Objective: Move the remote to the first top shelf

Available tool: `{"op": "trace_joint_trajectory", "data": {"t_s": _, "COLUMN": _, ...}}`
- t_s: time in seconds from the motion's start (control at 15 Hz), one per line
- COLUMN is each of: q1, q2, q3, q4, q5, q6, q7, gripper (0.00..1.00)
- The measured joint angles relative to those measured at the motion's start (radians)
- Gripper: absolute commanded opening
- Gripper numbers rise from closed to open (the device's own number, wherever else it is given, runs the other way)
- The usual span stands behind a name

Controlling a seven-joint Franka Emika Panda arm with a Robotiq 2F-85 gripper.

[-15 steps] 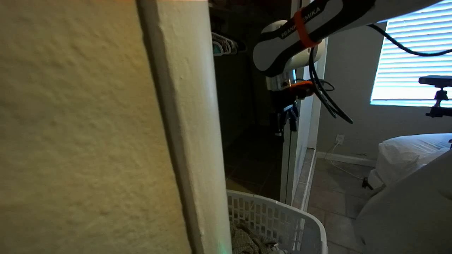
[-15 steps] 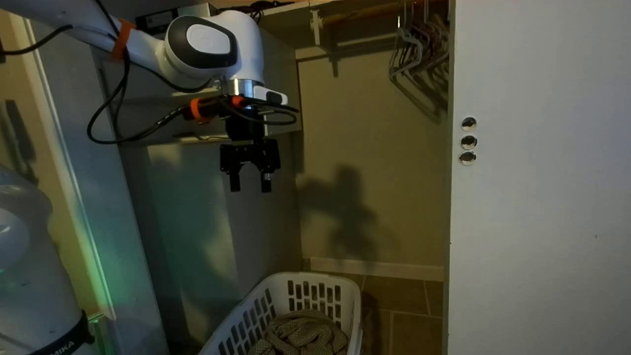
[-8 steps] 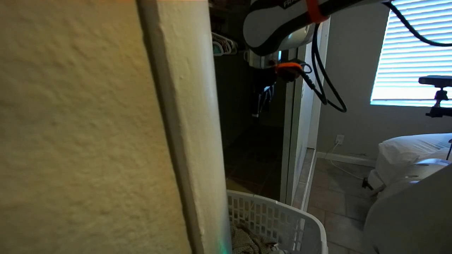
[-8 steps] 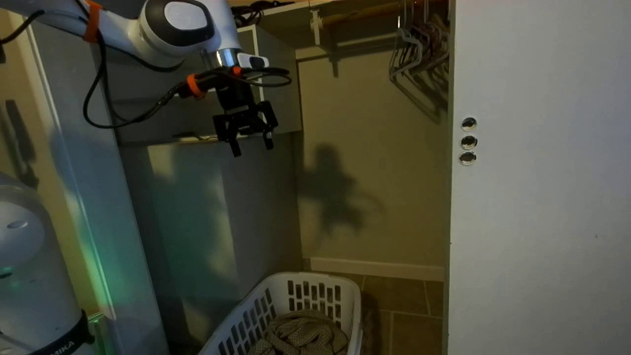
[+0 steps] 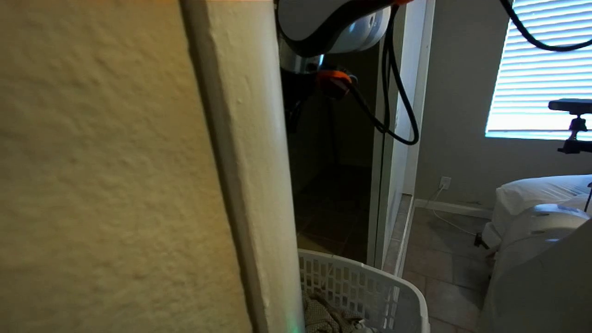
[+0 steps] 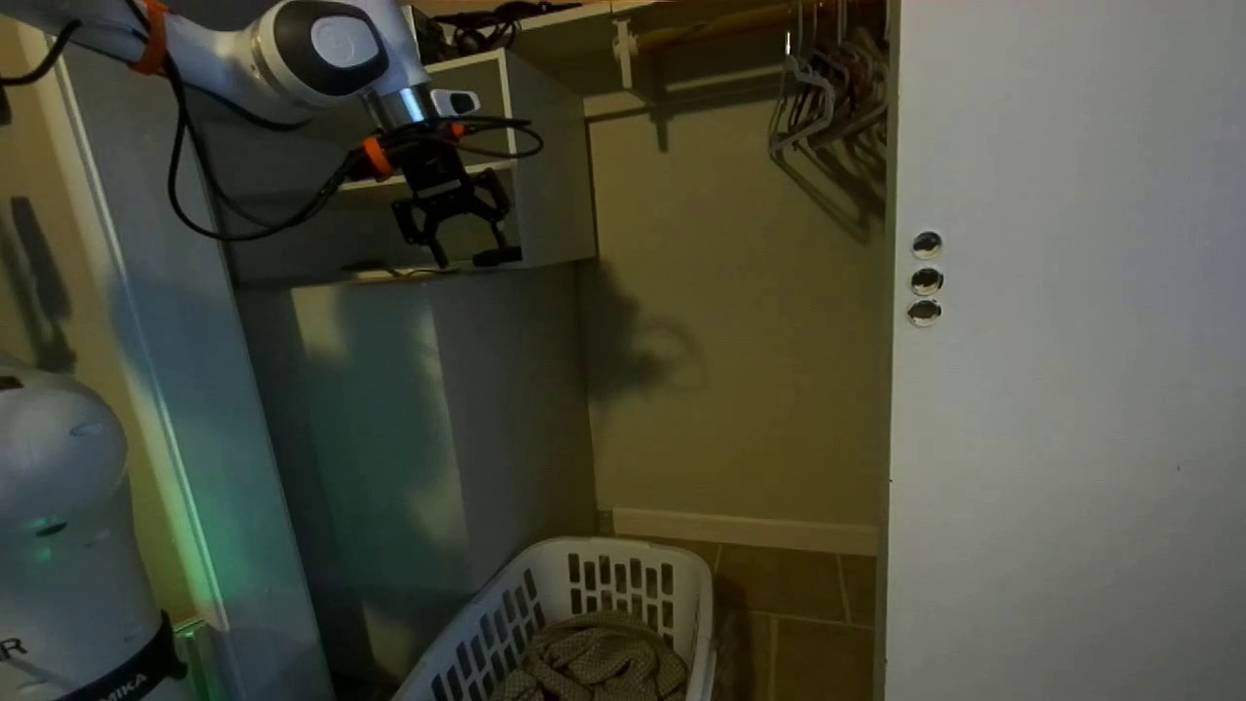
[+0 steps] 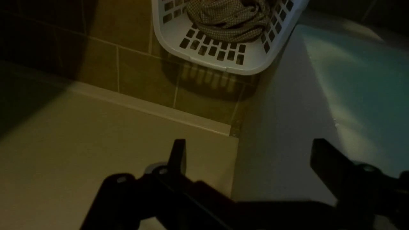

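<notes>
A small dark oblong thing, which looks like the remote, lies at the front of the lower compartment of the shelf unit in an exterior view. A white-edged shelf board runs above that compartment. My gripper is open and tilted in front of the lower compartment. One fingertip overlaps the dark thing in this view; I cannot tell whether they touch. In the wrist view my gripper has widely spread fingers with nothing between them, and the remote is out of view there. In an exterior view the door frame hides most of the gripper.
A white laundry basket holding a brown cloth stands below. Hangers hang from a rod at the right. Cables lie on top of the shelf unit. A white door and a door frame flank the closet.
My arm has risen and moved left in both exterior views, toward the shelf unit, and the gripper has tilted. The dark oblong thing now shows beside the fingertip. The gripper stays open.
</notes>
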Motion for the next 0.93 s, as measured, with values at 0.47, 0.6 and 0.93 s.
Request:
{"op": "trace_joint_trajectory", "data": {"t_s": 0.47, "q1": -0.012, "q2": -0.001, "q3": -0.003, "q4": -0.002, "q5": 0.0, "q6": 0.0, "q7": 0.0, "gripper": 1.0}}
{"op": "trace_joint_trajectory", "data": {"t_s": 0.6, "q1": -0.005, "q2": -0.001, "q3": -0.003, "q4": -0.001, "q5": 0.018, "q6": 0.013, "q7": -0.003, "gripper": 1.0}}
{"op": "trace_joint_trajectory", "data": {"t_s": 0.93, "q1": 0.069, "q2": 0.024, "q3": 0.0, "q4": 0.044, "q5": 0.166, "q6": 0.12, "q7": -0.007, "gripper": 1.0}}
